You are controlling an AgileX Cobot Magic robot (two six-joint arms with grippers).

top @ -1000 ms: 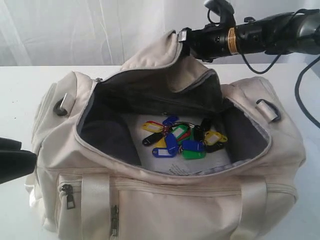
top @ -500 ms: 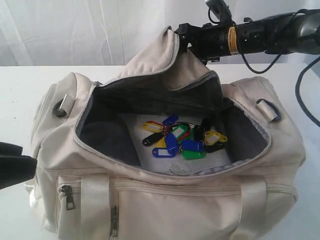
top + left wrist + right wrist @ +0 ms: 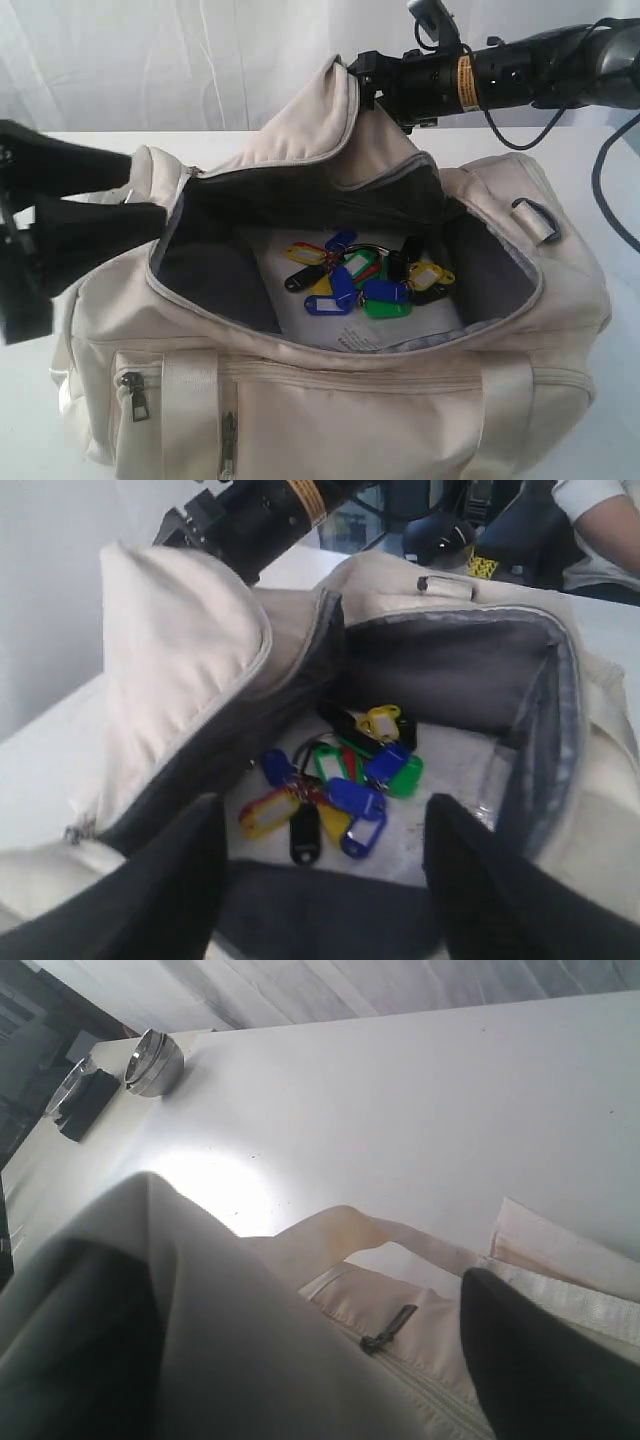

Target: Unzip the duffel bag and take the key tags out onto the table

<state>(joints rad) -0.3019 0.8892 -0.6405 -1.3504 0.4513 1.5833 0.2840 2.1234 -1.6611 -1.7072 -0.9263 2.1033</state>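
Right pincer (image 3: pixel 358 78) pinches the duffel bag (image 3: pixel 330 400) by its flap (image 3: pixel 310 120), holding it up, while the key tags (image 3: pixel 362 280) lie heaped on the bag's floor, ahead of and below the nearer left pincer (image 3: pixel 145 190), poised open at the mouth.

The right arm (image 3: pixel 530 65) is a glossy black rounded tube ringed by a yellow-and-orange label band (image 3: pixel 463 82). It narrows to a blocky black right pincer (image 3: pixel 358 78), and a thin black cable (image 3: pixel 520 146) loops underneath. The left pincer (image 3: pixel 148 192) has two broad, matte black, wedge-shaped fingers (image 3: pixel 170 890).
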